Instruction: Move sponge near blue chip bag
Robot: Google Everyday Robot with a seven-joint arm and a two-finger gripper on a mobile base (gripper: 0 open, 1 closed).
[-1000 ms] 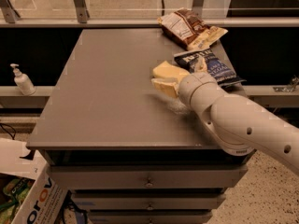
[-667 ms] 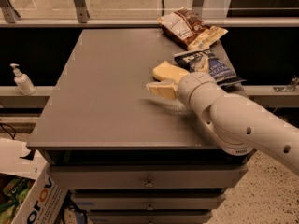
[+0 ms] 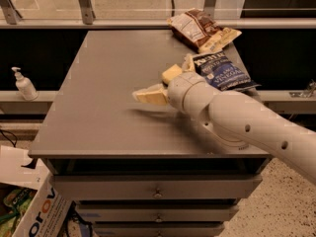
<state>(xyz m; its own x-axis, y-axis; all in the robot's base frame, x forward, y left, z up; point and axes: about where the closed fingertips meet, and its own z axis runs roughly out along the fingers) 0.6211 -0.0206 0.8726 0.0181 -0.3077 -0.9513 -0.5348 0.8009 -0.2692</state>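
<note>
The sponge (image 3: 172,74), a pale yellow block, lies on the grey table (image 3: 98,83) against the left edge of the blue chip bag (image 3: 222,73). The white arm hides part of it. The blue chip bag lies flat at the table's right side, white lettering up. My gripper (image 3: 146,95) hovers low over the table, its open fingers on either side of the sponge. It points left and has not closed on the sponge.
A brown-and-white snack bag (image 3: 200,28) lies at the table's back right corner. A soap pump bottle (image 3: 23,85) stands on a ledge to the left. Drawers (image 3: 157,194) sit under the tabletop. A cardboard box (image 3: 39,216) is on the floor at lower left.
My gripper has moved left over the table, across the sponge. The sponge stays beside the blue chip bag.
</note>
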